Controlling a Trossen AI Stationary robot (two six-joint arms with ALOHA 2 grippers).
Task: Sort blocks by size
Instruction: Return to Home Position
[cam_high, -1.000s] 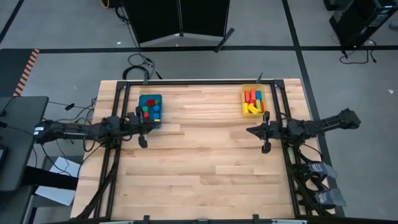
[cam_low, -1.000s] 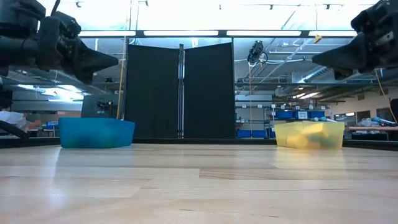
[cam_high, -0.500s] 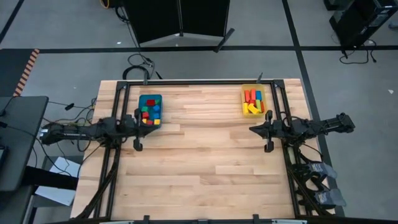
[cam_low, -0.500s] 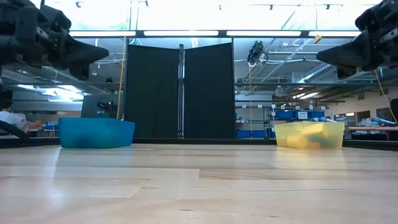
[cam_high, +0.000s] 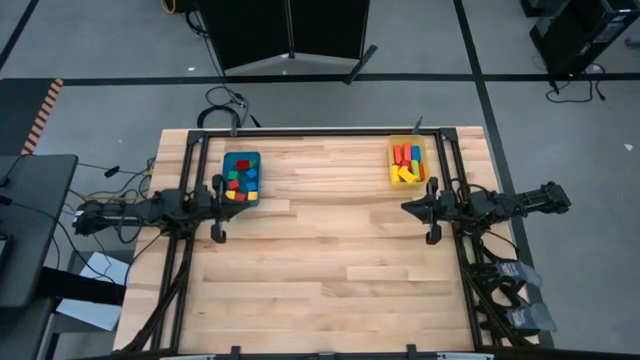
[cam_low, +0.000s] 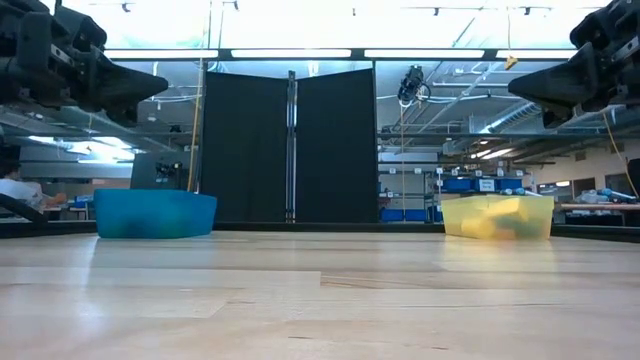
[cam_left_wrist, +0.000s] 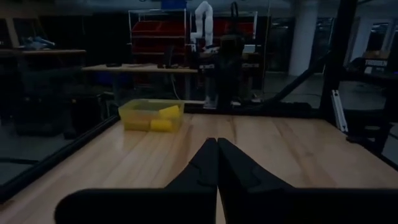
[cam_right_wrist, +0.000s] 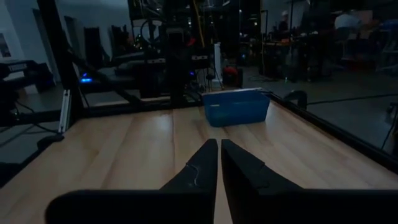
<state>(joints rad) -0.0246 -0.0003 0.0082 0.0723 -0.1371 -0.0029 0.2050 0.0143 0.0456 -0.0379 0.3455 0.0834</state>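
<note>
Several small coloured blocks (cam_high: 238, 181) lie in the blue bin (cam_high: 241, 164) at the table's far left. Several longer red, yellow, blue and green blocks (cam_high: 404, 160) lie in the yellow translucent bin (cam_high: 407, 144) at the far right. My left gripper (cam_high: 236, 202) is shut and empty, hovering just near of the blue bin at the table's left side. My right gripper (cam_high: 404, 208) is shut and empty, hovering near of the yellow bin at the right side. Their shut fingertips show in the left wrist view (cam_left_wrist: 216, 142) and the right wrist view (cam_right_wrist: 219, 143).
The bare wooden tabletop (cam_high: 330, 250) stretches between the two arms. A black frame (cam_high: 320, 130) edges the table's far and side edges. The blue bin (cam_low: 155, 214) and the yellow bin (cam_low: 497, 216) stand on the far part of the table. A black screen (cam_low: 290, 145) stands behind the table.
My left gripper has drawn back toward the table's left edge, away from the blue bin, staying shut. My right arm has barely moved. The blocks and bins have not moved.
</note>
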